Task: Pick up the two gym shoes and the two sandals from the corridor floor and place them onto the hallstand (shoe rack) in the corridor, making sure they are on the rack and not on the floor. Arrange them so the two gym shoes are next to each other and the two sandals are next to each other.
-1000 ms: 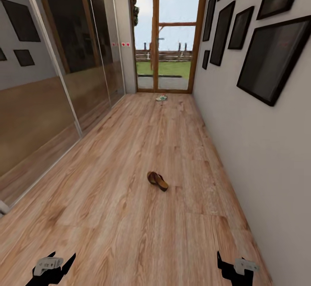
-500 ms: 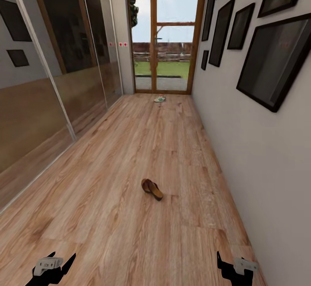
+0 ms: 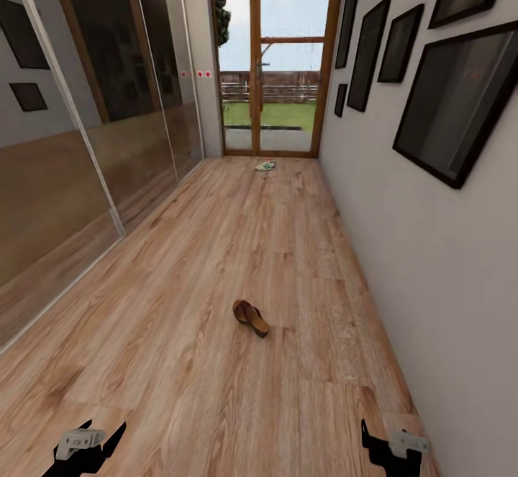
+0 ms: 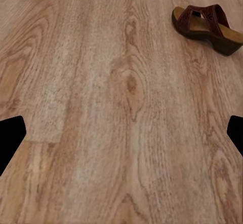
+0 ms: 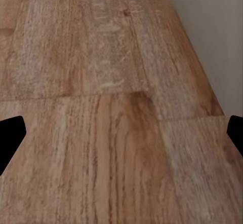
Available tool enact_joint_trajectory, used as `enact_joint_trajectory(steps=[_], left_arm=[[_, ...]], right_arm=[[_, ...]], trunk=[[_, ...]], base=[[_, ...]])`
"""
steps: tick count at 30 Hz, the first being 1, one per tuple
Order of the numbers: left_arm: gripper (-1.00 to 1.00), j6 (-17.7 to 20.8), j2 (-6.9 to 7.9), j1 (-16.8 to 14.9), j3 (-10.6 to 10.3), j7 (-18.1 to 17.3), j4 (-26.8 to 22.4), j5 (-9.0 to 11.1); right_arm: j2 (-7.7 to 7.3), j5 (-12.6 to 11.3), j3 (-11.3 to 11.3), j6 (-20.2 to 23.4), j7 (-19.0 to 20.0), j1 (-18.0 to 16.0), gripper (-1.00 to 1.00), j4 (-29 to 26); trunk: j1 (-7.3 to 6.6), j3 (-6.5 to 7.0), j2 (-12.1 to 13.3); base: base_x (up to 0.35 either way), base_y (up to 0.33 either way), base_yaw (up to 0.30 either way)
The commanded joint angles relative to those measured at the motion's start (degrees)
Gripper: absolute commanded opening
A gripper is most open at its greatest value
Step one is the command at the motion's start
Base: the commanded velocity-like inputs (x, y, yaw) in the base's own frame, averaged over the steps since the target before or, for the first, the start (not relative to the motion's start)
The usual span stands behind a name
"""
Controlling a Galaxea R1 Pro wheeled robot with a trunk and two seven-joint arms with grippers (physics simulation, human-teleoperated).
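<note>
Head view | left pincer spread wide, empty | right pincer likewise | sandal ahead

Corridor layout around the brown leather open sandal

The brown leather open sandal lies on the warm brown wood-plank corridor floor, roughly midway across the corridor's width. Far behind the sandal, near the wooden-framed glass door at the corridor's end, a white lace-up gym shoe rests on the floor. Left of the sandal runs the mirrored sliding wardrobe wall; right of it stands the pale wall hung with black-framed pictures. Nearer than the sandal, the left gripper hangs to its left and the right gripper to its right, both above the floor, well apart from it.
</note>
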Motion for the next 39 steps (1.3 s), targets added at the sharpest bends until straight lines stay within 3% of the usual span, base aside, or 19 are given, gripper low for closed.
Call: enact_joint_trajectory(steps=[1, 17, 23, 39], left_arm=[[1.0, 0.14, 0.02, -0.04, 0.15, -0.55, 0.05, 0.46], [1.0, 0.21, 0.06, -0.04, 0.15, -0.55, 0.05, 0.47], [1.0, 0.21, 0.05, -0.04, 0.15, -0.55, 0.05, 0.47], [1.0, 0.18, 0.0, -0.04, 0.15, -0.55, 0.05, 0.47]], right_arm=[[0.0, -0.11, 0.49, -0.06, -0.39, -0.02, 1.0, -0.01], [0.04, 0.0, 0.62, -0.06, -0.31, -0.02, 1.0, -0.01], [0.05, 1.84, 0.59, -0.06, -0.36, -0.02, 1.0, -0.01], [0.04, 1.99, 0.58, -0.06, -0.39, -0.02, 1.0, -0.01]], trunk=[[0.0, -0.05, -0.02], [0.0, -0.05, -0.02], [0.0, -0.05, -0.02], [0.0, -0.05, -0.02]], base=[[0.176, -0.142, 0.0], [0.304, -0.104, 0.0], [0.337, -0.073, 0.0], [0.328, -0.089, 0.001]])
